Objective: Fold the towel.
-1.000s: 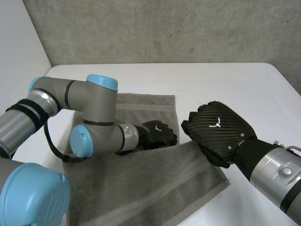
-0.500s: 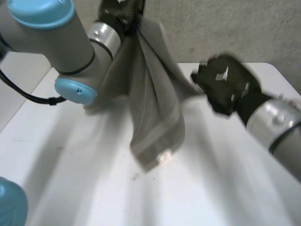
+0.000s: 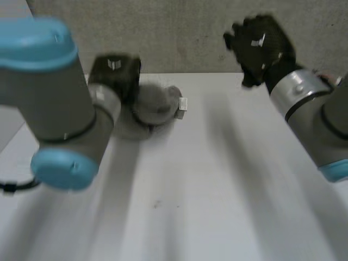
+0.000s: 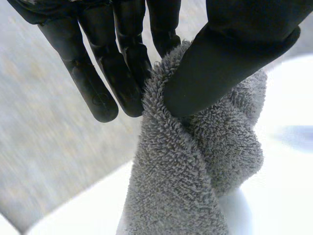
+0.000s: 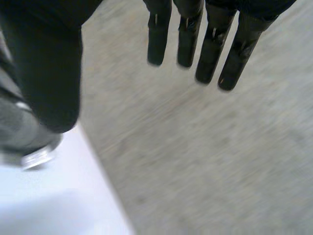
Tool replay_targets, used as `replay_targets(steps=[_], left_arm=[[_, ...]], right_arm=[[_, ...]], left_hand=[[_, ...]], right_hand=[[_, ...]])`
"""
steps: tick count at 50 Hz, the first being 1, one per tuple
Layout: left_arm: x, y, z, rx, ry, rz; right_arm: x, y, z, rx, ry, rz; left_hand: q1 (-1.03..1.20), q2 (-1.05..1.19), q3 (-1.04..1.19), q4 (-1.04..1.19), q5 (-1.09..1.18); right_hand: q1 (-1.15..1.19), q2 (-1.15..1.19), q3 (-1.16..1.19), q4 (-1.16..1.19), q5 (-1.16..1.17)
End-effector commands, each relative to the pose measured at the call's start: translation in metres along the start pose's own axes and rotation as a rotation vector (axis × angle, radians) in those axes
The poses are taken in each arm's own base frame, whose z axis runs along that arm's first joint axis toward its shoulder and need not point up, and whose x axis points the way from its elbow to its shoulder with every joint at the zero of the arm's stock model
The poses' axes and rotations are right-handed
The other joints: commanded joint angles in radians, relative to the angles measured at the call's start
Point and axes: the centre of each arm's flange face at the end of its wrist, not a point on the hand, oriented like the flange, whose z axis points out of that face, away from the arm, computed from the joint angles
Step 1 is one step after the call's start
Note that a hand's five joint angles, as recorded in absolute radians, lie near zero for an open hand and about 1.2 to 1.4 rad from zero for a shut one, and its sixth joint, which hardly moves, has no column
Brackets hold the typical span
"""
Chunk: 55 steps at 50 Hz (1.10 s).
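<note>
The grey towel (image 3: 154,106) is bunched into a lump at the far left of the white table (image 3: 217,190), with a small white tag at its side. My left hand (image 3: 115,73) sits against the lump's left end. In the left wrist view the thumb (image 4: 220,63) and fingers (image 4: 122,73) pinch a fold of the towel (image 4: 195,161), which hangs down from them. My right hand (image 3: 260,44) is raised above the table's far right, well apart from the towel. In its own wrist view the right hand's fingers (image 5: 205,44) are straight and the thumb (image 5: 46,73) is spread, with nothing between them.
A grey concrete wall (image 3: 190,32) stands behind the table's far edge. The left arm's big elbow joint (image 3: 49,103) fills the upper and middle left. The right forearm (image 3: 310,114) crosses the right side. The table's near and middle surface is bare white.
The left hand has pulled the towel off its flat spread, up and then into a lump at the far left. The right hand has let the towel go and risen to the far right.
</note>
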Motion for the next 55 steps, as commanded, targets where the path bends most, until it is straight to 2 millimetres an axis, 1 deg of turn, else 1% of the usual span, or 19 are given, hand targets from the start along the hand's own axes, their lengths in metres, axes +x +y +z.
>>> replay_targets(steps=[1,2,3,5,12,19,21,24,27,32,35,37,44,46,47,49,53,54,55], left_arm=[[0.010,0.041,-0.041,-0.141,0.063,0.047],[0.009,0.041,-0.048,-0.145,0.066,0.049],[0.009,0.041,-0.048,-0.145,0.066,0.049],[0.008,0.040,-0.055,-0.141,0.069,0.049],[0.002,0.036,-0.077,-0.111,0.067,0.040],[0.000,0.041,-0.092,-0.128,0.075,0.043],[-0.001,0.044,-0.095,-0.133,0.076,0.043],[0.000,0.045,-0.096,-0.136,0.078,0.041],[0.000,0.049,-0.097,-0.148,0.079,0.033],[0.001,0.052,-0.100,-0.159,0.083,0.019],[0.004,0.054,-0.102,-0.165,0.094,0.018],[0.005,0.057,-0.102,-0.174,0.097,0.018],[0.004,0.057,-0.104,-0.173,0.098,0.010],[0.004,0.056,-0.104,-0.171,0.096,0.000],[0.004,0.054,-0.105,-0.164,0.096,-0.012],[0.004,0.052,-0.107,-0.157,0.098,-0.023],[0.005,0.054,-0.107,-0.164,0.102,-0.028],[0.007,0.058,-0.106,-0.179,0.104,-0.023],[0.008,0.063,-0.106,-0.193,0.106,-0.020]], right_arm=[[-0.022,0.037,0.009,-0.141,-0.133,0.265],[-0.028,0.038,0.011,-0.145,-0.189,0.351],[-0.028,0.038,0.011,-0.145,-0.189,0.352],[-0.043,0.049,0.015,-0.170,-0.328,0.532],[-0.075,0.066,0.018,-0.196,-0.529,0.720],[-0.101,0.078,0.018,-0.223,-0.577,0.712],[-0.118,0.078,0.015,-0.214,-0.615,0.667],[-0.128,0.081,0.015,-0.218,-0.615,0.615],[-0.134,0.081,0.015,-0.217,-0.612,0.592],[-0.156,0.075,0.013,-0.195,-0.619,0.549],[-0.159,0.072,0.012,-0.188,-0.627,0.545],[-0.168,0.068,0.008,-0.183,-0.647,0.540],[-0.174,0.069,0.005,-0.183,-0.660,0.519],[-0.175,0.070,0.004,-0.185,-0.661,0.510],[-0.175,0.070,0.004,-0.183,-0.661,0.498],[-0.174,0.071,0.004,-0.180,-0.661,0.488],[-0.159,0.063,0.009,-0.161,-0.603,0.451],[-0.146,0.056,0.013,-0.148,-0.557,0.432],[-0.146,0.056,0.013,-0.148,-0.557,0.432]], left_hand=[[0.226,0.180,0.182,0.179,0.197],[0.226,0.180,0.182,0.179,0.197],[0.226,0.180,0.182,0.179,0.197],[0.226,0.180,0.182,0.179,0.197],[0.226,0.180,0.182,0.179,0.197],[0.226,0.180,0.182,0.179,0.197],[0.226,0.180,0.182,0.179,0.197],[0.226,0.180,0.182,0.179,0.197],[0.226,0.180,0.182,0.179,0.197],[0.226,0.180,0.182,0.179,0.197],[0.226,0.180,0.182,0.179,0.197],[0.226,0.180,0.182,0.179,0.197],[0.226,0.180,0.182,0.179,0.197],[0.226,0.180,0.182,0.179,0.197],[0.226,0.180,0.182,0.179,0.197],[0.226,0.180,0.182,0.179,0.197],[0.226,0.180,0.182,0.179,0.197],[0.226,0.180,0.182,0.179,0.197],[0.226,0.180,0.182,0.179,0.197]], right_hand=[[-0.074,-0.115,-0.118,-0.118,-0.116],[-0.074,-0.115,-0.118,-0.118,-0.116],[-0.074,-0.115,-0.118,-0.118,-0.116],[-0.066,-0.106,-0.109,-0.109,-0.107],[-0.045,-0.085,-0.089,-0.089,-0.086],[0.031,-0.009,-0.012,-0.012,-0.010],[0.061,0.020,0.017,0.017,0.019],[0.131,0.091,0.087,0.087,0.090],[0.184,0.144,0.140,0.140,0.143],[0.380,0.340,0.337,0.337,0.339],[0.431,0.390,0.387,0.387,0.389],[0.579,0.539,0.536,0.536,0.538],[0.754,0.713,0.710,0.710,0.712],[0.853,0.813,0.810,0.810,0.812],[0.993,0.953,0.949,0.949,0.952],[1.049,1.009,1.005,1.005,1.008],[1.049,1.009,1.005,1.005,1.008],[1.049,1.009,1.005,1.005,1.008],[1.049,1.009,1.005,1.005,1.008]])
